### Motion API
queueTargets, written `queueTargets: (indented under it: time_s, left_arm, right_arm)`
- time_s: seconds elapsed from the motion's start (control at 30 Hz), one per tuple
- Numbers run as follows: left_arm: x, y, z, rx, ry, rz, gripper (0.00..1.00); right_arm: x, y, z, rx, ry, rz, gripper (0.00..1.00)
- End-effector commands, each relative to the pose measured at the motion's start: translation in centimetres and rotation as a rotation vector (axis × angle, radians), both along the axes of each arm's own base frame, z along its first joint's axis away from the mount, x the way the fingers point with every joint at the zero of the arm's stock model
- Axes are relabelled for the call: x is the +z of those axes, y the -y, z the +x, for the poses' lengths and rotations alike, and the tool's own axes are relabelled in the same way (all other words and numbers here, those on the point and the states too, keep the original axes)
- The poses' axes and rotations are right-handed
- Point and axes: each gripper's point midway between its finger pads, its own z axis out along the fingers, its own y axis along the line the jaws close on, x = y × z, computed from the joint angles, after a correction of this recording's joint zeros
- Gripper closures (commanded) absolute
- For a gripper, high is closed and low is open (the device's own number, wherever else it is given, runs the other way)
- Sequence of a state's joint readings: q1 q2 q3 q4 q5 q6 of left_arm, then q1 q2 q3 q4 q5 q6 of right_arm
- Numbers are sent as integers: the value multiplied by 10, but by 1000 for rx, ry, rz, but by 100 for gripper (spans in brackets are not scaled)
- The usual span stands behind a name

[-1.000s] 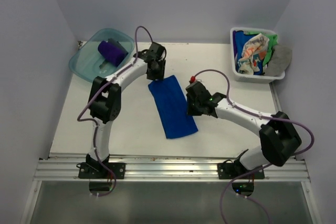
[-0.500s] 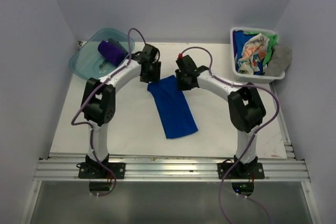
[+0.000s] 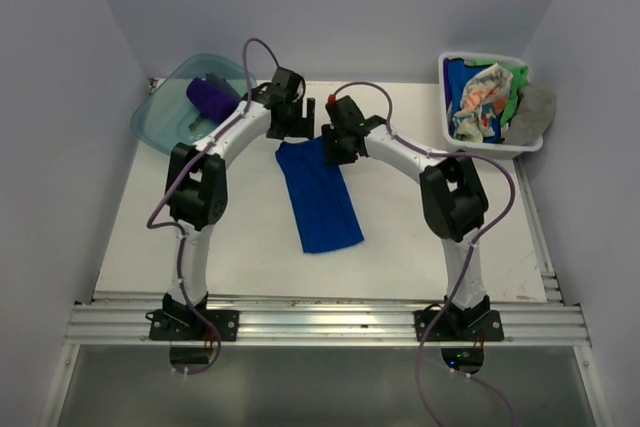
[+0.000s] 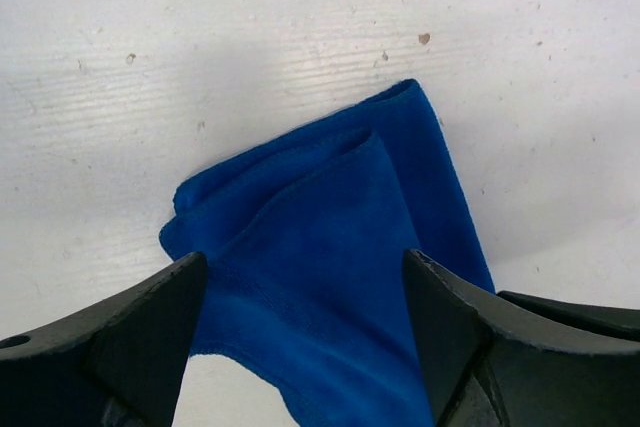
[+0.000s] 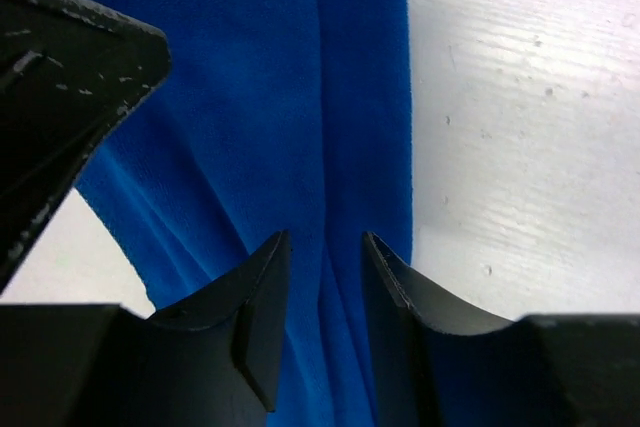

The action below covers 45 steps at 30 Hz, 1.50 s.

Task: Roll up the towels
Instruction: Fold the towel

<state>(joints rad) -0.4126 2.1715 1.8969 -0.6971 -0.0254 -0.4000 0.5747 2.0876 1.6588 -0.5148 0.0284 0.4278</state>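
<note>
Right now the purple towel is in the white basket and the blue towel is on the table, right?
No. The purple towel is in the teal tub, not the white basket, as the top view shows. The blue towel is on the table.

A flat towel [image 3: 320,197] lies mid-bench, with the left gripper [image 3: 298,127] and right gripper [image 3: 335,145] at its far end. The far left corner's tub [image 3: 160,112] holds a rolled towel [image 3: 210,97]; the far right corner's basket [image 3: 480,147] holds heaped towels [image 3: 485,92].
</note>
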Motion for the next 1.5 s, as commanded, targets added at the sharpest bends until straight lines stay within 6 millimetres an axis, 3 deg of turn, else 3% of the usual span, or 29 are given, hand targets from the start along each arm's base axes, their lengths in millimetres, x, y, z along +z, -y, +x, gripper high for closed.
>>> queueTargets:
  time_s: [0.0,0.2,0.47,0.6,0.63,0.8,1.0,1.2,1.43,1.47]
  left_arm:
    - [4,0,13,-5,17,-20,17]
    - [-9,-10,12,12,-28,-49,18]
    - [-15,-10,14,13,-42,-101,18]
    - [-20,-10,14,12,-55,-115,18]
    - [-21,-10,14,11,-57,-115,18]
    - [-24,-11,12,3,-66,-114,18]
    - [-22,-20,13,-1,-60,-100,15]
    - [-20,-28,15,13,-59,-99,14]
    - [-9,-33,10,26,-50,-107,15]
    - [-1,-32,8,24,-36,-116,15]
  right_arm:
    - [10,-13,12,33,11,43,61]
    - [6,-28,36,-5,17,122,62]
    - [-16,-41,61,-22,15,159,62]
    - [-19,-46,69,-30,6,177,70]
    - [-21,-47,69,-32,2,186,77]
    - [-16,-34,75,-95,13,217,100]
    - [-12,-17,87,-140,40,232,100]
    - [-22,-12,84,-158,19,225,100]
    - [-3,-3,86,-187,75,253,100]
    - [-3,1,87,-197,75,248,100]
